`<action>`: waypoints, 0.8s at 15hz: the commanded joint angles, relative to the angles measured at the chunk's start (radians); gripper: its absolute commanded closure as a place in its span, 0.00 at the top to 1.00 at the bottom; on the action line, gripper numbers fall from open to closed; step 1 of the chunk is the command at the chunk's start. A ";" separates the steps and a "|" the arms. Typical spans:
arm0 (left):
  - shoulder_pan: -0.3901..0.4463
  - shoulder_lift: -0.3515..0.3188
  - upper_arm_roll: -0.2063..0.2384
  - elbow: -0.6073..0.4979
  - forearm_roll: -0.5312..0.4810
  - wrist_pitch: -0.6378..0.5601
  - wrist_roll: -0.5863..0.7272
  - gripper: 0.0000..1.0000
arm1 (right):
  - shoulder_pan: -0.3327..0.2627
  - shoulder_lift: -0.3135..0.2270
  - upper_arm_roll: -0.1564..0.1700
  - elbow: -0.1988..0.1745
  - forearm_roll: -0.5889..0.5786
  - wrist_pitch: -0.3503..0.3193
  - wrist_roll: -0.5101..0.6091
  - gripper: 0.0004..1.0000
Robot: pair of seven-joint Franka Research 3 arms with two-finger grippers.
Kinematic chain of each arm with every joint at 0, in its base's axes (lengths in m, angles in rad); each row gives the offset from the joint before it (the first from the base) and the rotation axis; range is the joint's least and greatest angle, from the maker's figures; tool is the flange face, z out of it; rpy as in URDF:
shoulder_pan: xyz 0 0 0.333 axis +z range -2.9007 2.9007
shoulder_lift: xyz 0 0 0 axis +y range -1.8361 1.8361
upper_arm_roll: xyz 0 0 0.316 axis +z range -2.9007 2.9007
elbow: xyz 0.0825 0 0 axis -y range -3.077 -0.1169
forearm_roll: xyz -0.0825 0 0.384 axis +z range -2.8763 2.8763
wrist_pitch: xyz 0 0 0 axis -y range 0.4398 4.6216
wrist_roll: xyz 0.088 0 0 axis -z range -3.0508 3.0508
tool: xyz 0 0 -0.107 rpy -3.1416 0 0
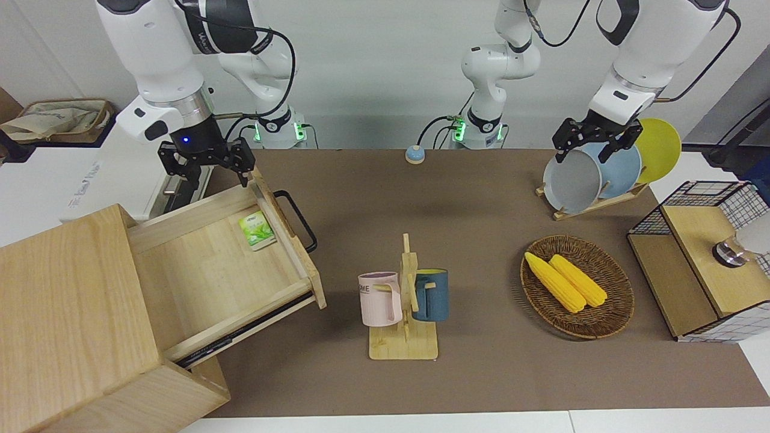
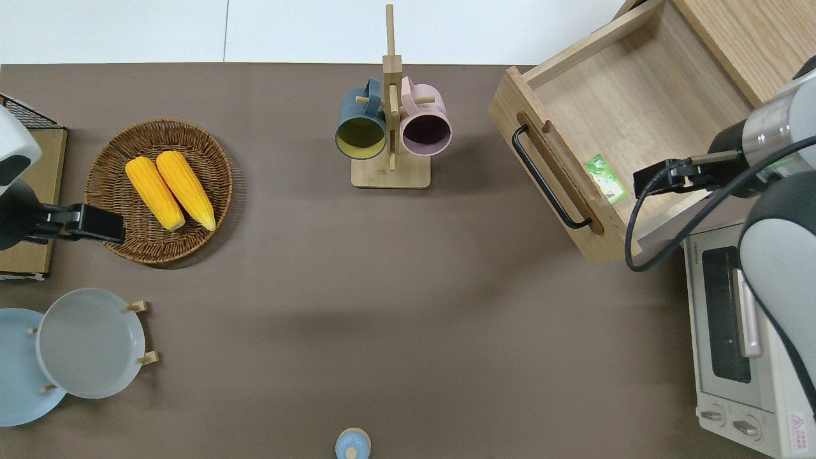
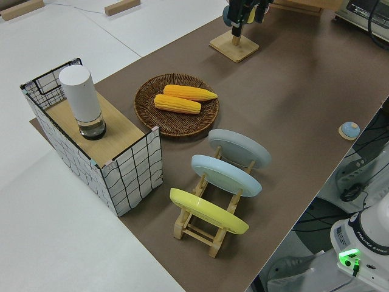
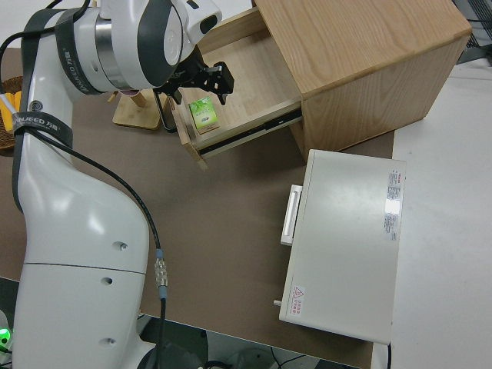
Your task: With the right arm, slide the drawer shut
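- We see the big pale-wood cabinet [image 1: 72, 313] standing at the right arm's end of the brown-topped table [image 1: 481, 204], on the corner farthest from the robots.
- Its wide, shallow pale-wood drawer [image 1: 222, 270] is pulled well out over the table, so we judge that none of the closing is done yet.
- A small green packet [image 1: 257, 230] lies inside the drawer, against the front panel at the corner nearest the robots.
- The black metal bar handle [image 1: 298, 219] on the front panel is free; nothing touches it.
- The right arm's black two-finger gripper [image 1: 207, 162] hangs over the drawer's corner nearest the robots, just beside the front panel, with its fingers apart and clamped on nothing.
- In the overhead view the same gripper [image 2: 666, 178] sits over the drawer's side wall, close to the packet, with the white toaster oven [image 2: 743, 338] nearer the robots.
- What is left, as we judge it, is the whole task: get the fingers against the outer face of the front panel, then push until it meets the cabinet.
- The wooden mug stand [image 1: 404, 313] with a pink and a blue mug stands mid-table, clear of the drawer's path.
- The left arm's gripper [image 1: 592, 138] is parked, fingers apart and holding nothing.
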 commanded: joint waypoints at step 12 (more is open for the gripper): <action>0.004 0.011 -0.006 0.026 0.017 -0.020 0.010 0.99 | 0.045 -0.029 -0.075 -0.011 0.003 -0.042 -0.078 0.00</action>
